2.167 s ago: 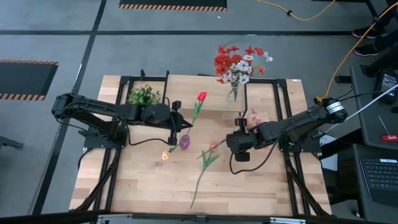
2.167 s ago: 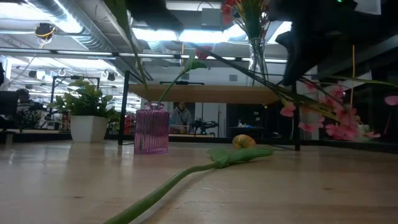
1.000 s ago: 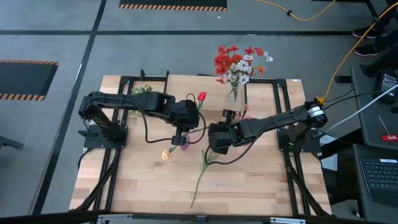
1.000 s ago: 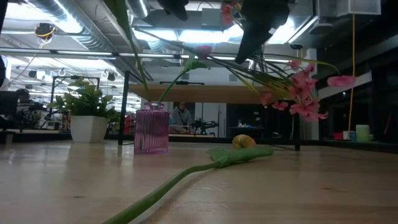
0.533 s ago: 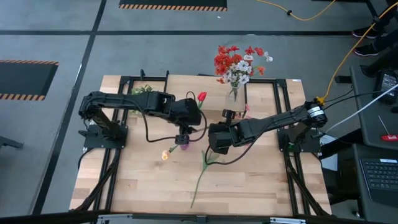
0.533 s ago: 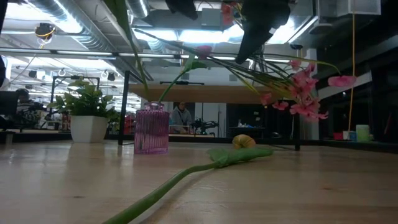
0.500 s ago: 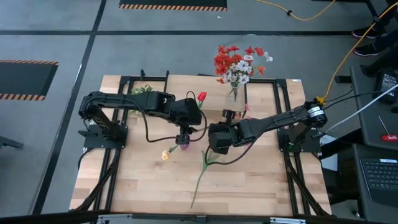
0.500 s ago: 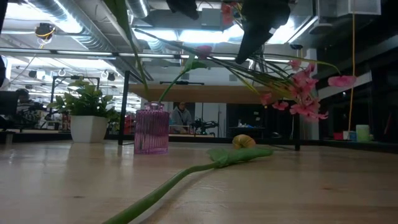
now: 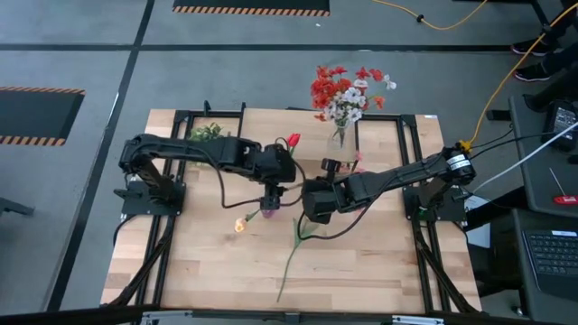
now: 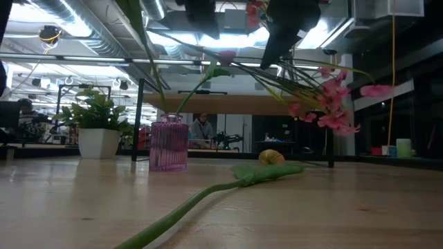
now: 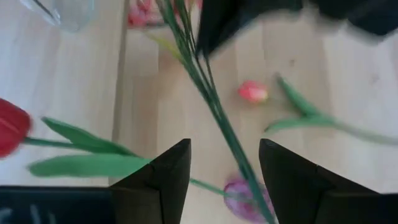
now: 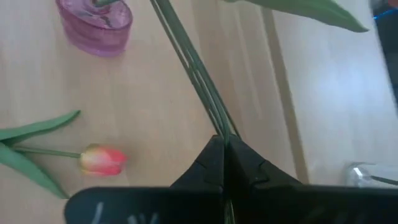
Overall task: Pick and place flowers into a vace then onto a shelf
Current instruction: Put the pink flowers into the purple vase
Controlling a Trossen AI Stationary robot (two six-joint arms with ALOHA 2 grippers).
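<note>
A small purple vase (image 9: 268, 210) stands mid-table with a red tulip (image 9: 293, 141) leaning out of it. My right gripper (image 9: 313, 200) is shut on a pink-bloomed spray (image 10: 332, 104), held in the air. Its stem bundle (image 11: 211, 99) slants up to the left, its cut ends high above the vase. My left gripper (image 11: 224, 146) hovers part open well above the vase, one finger on either side of the stems, clear of them. A pink tulip (image 12: 102, 160) lies on the table and a yellow bloom (image 9: 239, 226) leans out of the purple vase. The shelf (image 10: 228, 104) stands at the far edge. My right gripper pinches the spray's green stem bundle (image 12: 210, 112) between its two shut fingers, partway along its length. The fingers come from the table's right side. The spray is lifted clear of the table and slanted: blooms (image 10: 336, 114) on the right, cut ends high above the purple vase.
A clear vase (image 9: 340, 135) full of red and white flowers stands on the shelf, and a potted green plant (image 10: 97, 131) at the far left. The lying tulip's long stem (image 10: 201, 200) runs toward the near edge. Bare tabletop lies at near left and near right.
My left gripper has shifted a little toward the table's right, closer over the purple vase. My right gripper has kept its hold on the pink spray, with the blooms swaying slightly.
</note>
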